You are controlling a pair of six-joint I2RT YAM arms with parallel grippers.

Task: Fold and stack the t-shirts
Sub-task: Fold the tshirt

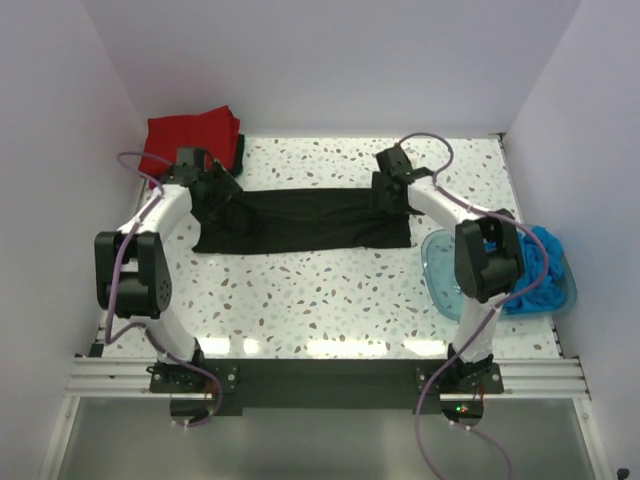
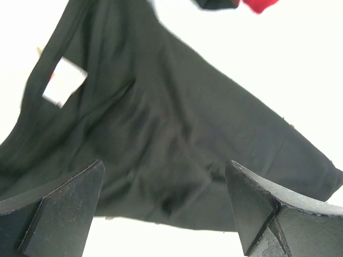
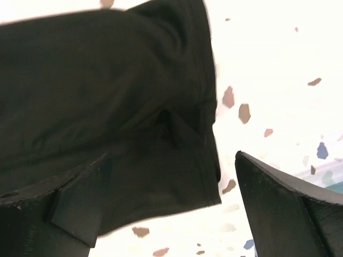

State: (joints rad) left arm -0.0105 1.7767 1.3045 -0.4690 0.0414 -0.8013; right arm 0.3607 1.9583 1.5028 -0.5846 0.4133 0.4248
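Lying flat across the middle of the tabletop (image 1: 330, 290), the black t-shirt (image 1: 305, 222) runs as a long folded strip from left to right, with its white neck label (image 2: 64, 81) at the left end. You have the left tool (image 2: 163, 206) over that end and the right tool (image 3: 171, 209) over the hemmed right end, both with fingers spread wide and gripping nothing. A red t-shirt (image 1: 190, 135) sits folded in the back left corner. Crumpled blue t-shirts (image 1: 540, 262) fill the tub (image 1: 440, 268) at the right edge.
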